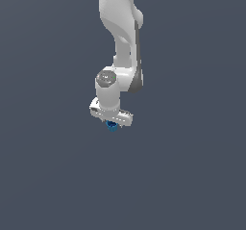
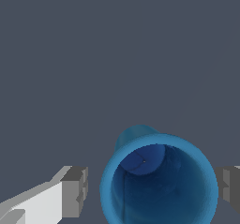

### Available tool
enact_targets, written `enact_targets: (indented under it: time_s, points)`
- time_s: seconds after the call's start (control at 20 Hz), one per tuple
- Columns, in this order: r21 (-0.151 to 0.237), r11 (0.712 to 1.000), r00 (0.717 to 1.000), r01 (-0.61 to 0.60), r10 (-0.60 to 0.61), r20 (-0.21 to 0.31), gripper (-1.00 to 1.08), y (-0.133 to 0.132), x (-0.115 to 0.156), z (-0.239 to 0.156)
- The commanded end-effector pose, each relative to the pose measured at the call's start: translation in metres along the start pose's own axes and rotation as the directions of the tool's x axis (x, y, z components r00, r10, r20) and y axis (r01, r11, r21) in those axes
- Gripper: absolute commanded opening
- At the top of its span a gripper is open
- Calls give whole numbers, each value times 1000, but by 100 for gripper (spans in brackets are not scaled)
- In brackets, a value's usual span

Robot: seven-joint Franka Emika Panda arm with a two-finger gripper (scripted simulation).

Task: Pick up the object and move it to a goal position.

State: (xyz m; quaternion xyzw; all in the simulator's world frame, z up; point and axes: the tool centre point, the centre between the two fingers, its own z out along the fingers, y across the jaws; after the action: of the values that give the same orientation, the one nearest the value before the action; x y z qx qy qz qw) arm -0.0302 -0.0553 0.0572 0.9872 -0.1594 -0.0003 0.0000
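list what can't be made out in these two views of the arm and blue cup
- Blue cup, exterior view: mostly hidden under the white gripper; too small to show its shape.
- Cup's near rim, wrist view: cut off by the picture's edge.
- Finger contact: one finger shows a gap from the cup wall; the other is cropped, so the grasp cannot be told.
- Goal position: no marker shows in either view.

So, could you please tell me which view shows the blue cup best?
The wrist view: the blue cup fills the picture between the claw fingers, its hollow inside visible. The exterior view shows only a small blue sliver under the claw.
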Motion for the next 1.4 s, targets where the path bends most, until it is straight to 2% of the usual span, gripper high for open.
enact_targets:
  time_s: [0.0, 0.25, 0.3, 0.95, 1.15, 1.35]
  points:
    - [0, 1000, 1000, -1, 1, 0, 100, 0, 0, 10]
    - [0, 1000, 1000, -2, 2, -1, 100, 0, 1, 17]
    - [0, 1000, 1000, -2, 2, -1, -100, 0, 1, 17]
    - [1, 1000, 1000, -7, 7, -12, -100, -1, 5, 12]
    - [5, 999, 998, -32, 32, -60, -100, 0, 22, -5]
    - [13, 997, 987, -73, 74, -141, -100, 1, 48, -36]
